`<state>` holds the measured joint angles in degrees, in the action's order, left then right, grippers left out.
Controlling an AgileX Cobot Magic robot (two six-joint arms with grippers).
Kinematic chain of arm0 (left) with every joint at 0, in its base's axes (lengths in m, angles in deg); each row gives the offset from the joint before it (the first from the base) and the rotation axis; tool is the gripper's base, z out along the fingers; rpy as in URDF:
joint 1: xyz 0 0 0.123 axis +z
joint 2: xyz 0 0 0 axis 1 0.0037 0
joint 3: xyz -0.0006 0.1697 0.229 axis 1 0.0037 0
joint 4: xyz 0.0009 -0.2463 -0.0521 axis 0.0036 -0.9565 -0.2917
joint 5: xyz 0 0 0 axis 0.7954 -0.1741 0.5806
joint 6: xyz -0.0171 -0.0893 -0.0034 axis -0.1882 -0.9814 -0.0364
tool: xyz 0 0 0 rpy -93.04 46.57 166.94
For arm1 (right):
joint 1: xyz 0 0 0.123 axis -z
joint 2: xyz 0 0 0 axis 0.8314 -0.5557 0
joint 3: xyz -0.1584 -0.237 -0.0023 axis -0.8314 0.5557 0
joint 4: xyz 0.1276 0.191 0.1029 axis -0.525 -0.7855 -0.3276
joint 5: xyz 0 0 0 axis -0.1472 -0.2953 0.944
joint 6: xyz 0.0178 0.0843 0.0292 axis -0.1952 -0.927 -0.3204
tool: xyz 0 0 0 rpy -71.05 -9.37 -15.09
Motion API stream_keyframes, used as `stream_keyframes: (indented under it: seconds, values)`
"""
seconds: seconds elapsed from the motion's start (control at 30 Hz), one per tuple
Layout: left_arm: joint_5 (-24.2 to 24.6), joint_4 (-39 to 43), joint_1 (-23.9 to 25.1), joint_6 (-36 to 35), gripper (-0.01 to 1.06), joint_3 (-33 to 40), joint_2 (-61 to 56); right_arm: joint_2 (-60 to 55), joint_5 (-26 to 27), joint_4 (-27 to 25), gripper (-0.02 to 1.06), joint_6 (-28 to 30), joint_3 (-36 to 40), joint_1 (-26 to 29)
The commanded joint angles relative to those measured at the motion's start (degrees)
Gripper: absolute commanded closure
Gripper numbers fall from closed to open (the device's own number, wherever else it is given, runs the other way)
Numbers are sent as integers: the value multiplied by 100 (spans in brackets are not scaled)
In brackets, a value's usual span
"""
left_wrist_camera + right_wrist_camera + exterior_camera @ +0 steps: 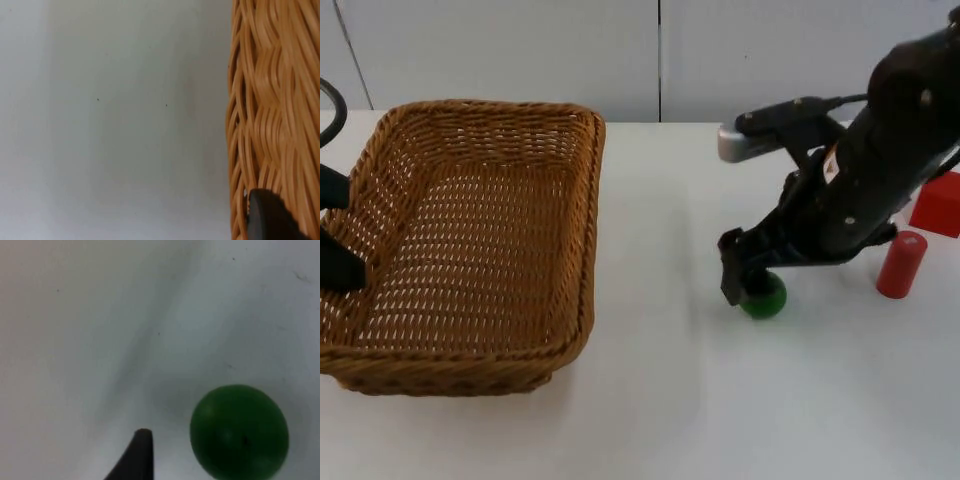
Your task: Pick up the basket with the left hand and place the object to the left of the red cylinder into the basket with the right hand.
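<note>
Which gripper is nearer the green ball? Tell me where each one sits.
Right. The right gripper is down at the green ball, its fingers over the ball's left side. The left gripper is far across the table, at the wicker basket's left rim.

The basket (470,250) sits on the left half of the table (650,400). The left gripper (338,262) is at the basket's left rim, a fingertip (267,217) against the wicker wall. The ball (764,296) lies on the table well right of the basket. The right gripper (745,285) is down at the ball, not yet touching it. The cylinder (901,264) stands upright right of the ball. The block (938,203) sits just behind and right of the cylinder.
</note>
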<state>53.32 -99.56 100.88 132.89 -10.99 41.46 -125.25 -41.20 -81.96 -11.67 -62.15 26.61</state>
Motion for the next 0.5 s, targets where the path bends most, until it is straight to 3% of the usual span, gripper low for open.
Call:
stream_keyframes:
  seconds: [0.0,0.1,0.37,0.47]
  values:
    - [73,-181,27,16,105,15,-86,-164,394,3,22,-9,-50,-35]
    - [73,-181,27,16,105,15,-86,-273,471,-13,27,-9,-50,-35]
    - [63,-181,27,16,105,15,-86,-375,640,-25,28,-9,-39,-35]
    - [63,-181,27,16,105,15,-86,-375,704,-138,40,-9,-39,-35]
